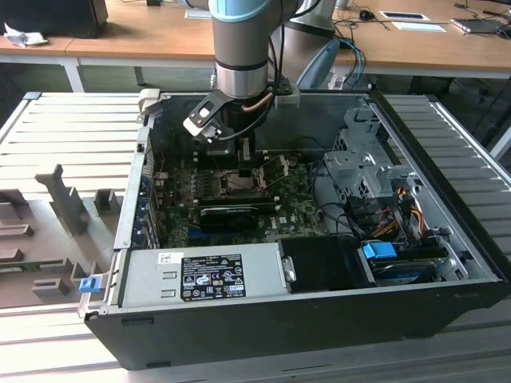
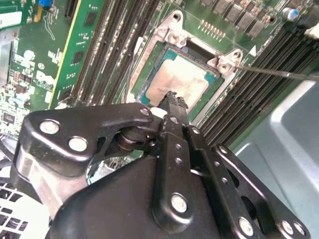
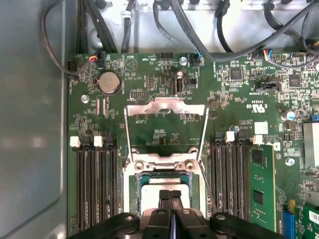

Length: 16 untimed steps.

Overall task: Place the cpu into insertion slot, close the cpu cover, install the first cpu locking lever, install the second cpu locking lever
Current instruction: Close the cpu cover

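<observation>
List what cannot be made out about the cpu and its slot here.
- First wrist view: part of the cpu, covered by the pincer and cut by the edge.
- Second wrist view: whether the pincer tips touch the cpu; they overlap it.
- Exterior view: the insertion slot, too small, partly behind the arm.

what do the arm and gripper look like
The arm is a silvery-grey cylinder with a light blue band near the top. Black cables run beside it, and a pale camera block sits at the wrist. The gripper is black, with jointed link fingers studded with silver rivets.
</observation>
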Tool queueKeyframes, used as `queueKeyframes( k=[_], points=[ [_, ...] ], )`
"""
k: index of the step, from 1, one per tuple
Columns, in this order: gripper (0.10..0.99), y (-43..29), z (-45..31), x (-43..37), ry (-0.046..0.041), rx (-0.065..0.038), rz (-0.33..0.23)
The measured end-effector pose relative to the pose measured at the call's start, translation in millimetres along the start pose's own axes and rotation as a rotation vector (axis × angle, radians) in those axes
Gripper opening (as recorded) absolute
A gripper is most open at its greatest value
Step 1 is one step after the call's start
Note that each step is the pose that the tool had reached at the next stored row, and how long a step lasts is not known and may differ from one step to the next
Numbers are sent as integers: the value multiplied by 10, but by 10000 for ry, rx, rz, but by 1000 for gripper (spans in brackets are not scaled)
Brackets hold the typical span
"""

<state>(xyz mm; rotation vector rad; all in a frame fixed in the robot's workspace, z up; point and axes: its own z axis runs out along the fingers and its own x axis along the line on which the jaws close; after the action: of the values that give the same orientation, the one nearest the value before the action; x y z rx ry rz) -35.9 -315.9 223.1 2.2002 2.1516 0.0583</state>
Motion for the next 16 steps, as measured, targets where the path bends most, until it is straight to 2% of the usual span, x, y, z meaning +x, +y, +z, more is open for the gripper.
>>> queueKeyframes(
  k=[5,14,16],
  points=[
    [106,8,-23,-4,18,1,7],
    [106,18,-157,-5,17,0,6],
    [106,22,-218,-6,13,1,4]
  ],
)
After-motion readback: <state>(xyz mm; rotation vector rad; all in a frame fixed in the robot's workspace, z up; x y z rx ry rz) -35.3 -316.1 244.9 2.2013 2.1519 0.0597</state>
